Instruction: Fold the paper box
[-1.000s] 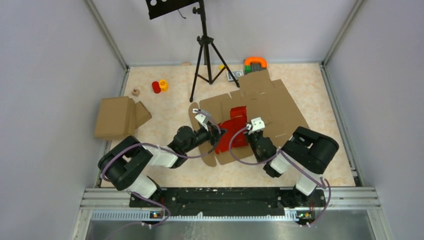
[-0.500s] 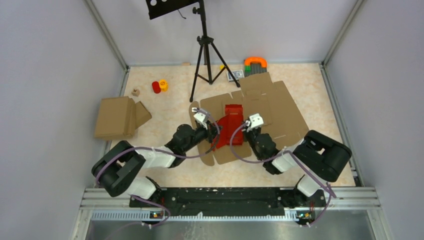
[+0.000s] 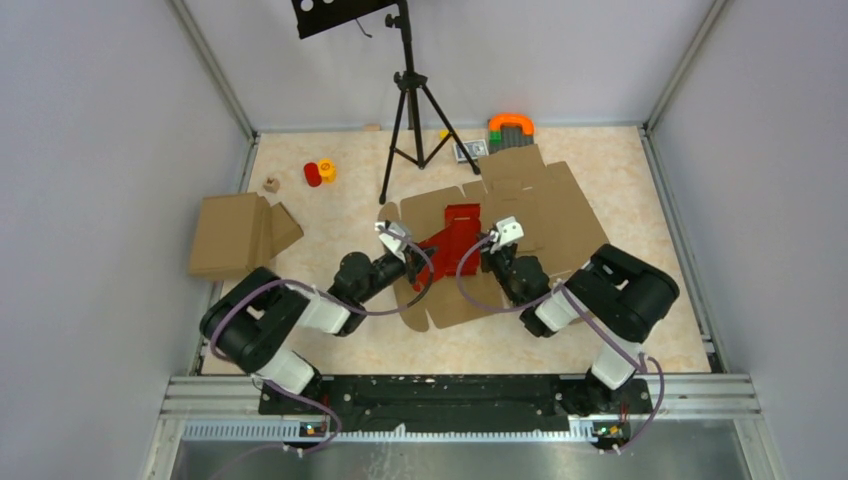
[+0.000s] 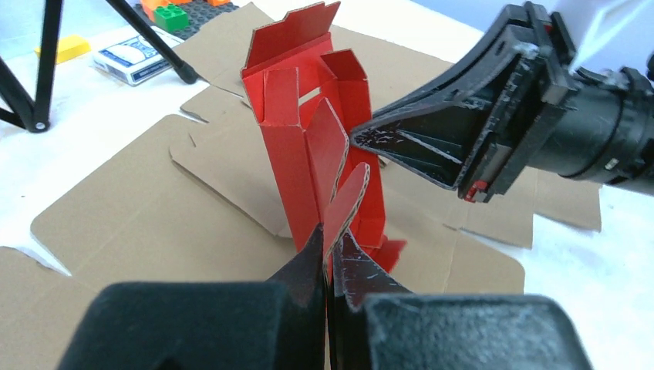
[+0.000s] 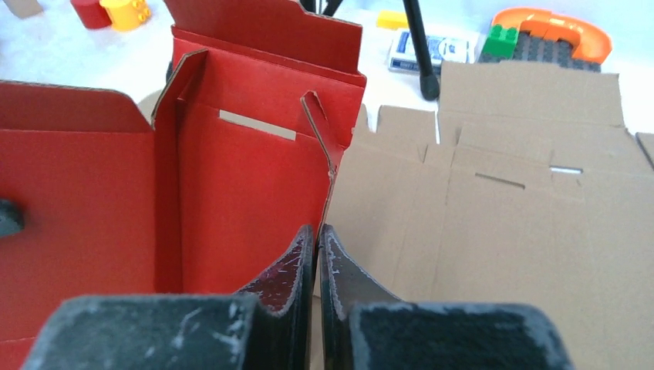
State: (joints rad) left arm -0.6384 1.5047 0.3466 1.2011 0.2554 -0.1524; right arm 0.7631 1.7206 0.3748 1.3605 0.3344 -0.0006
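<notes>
- At table centre, on the flat brown cardboard cut-out (image 3: pixel 560 215) — paper box (image 3: pixel 455 235), partly erected, flaps upright.
- Left gripper (image 4: pixel 330 248): jaws pressed together, pinching a near flap edge.
- Right gripper (image 5: pixel 317 235): jaws pressed together, pinching a side wall's edge (card visible between).
- Judged light, thin, springy, easily creased — expect flaps to rebound.
- Grip flap edges near score lines; press along folds, not mid-panel.
</notes>
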